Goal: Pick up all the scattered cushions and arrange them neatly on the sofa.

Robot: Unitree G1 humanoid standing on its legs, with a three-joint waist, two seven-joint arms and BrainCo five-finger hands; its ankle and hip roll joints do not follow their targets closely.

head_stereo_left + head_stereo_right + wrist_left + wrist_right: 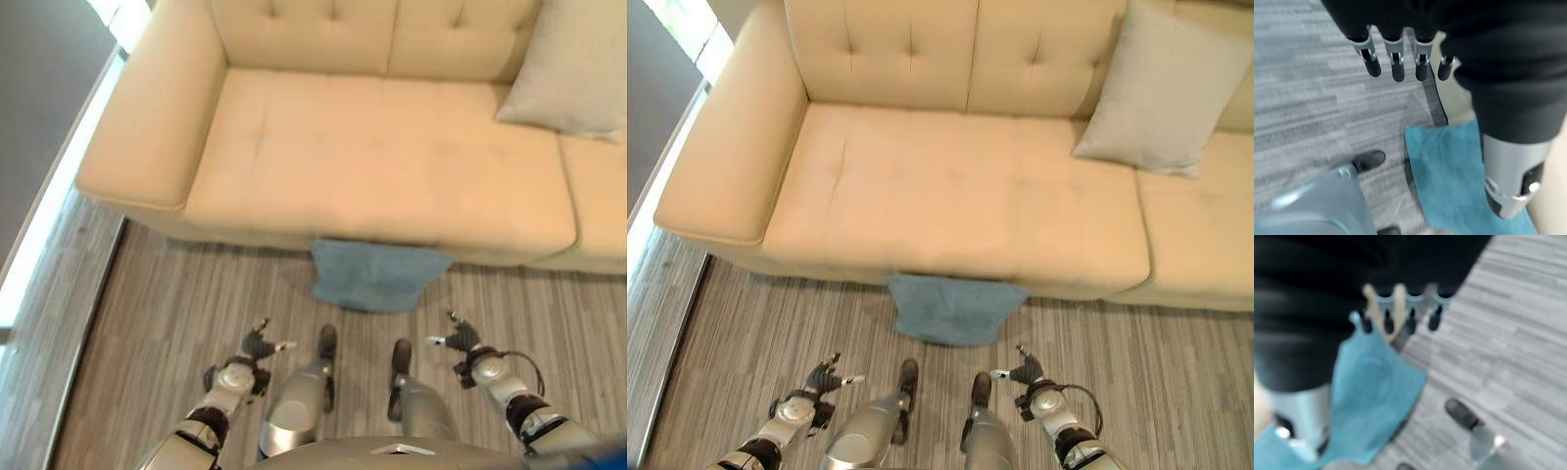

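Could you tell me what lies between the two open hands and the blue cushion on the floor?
Only bare wood-grain floor separates the left hand and right hand from the blue cushion, seen in the left eye view.

The plain cream-yellow tufted upholstered sofa carries a plain pale grey square fabric cushion. A plain teal-blue fabric cushion lies on the grey wood-grain plank floor, which is streaked in lighter and darker grey.
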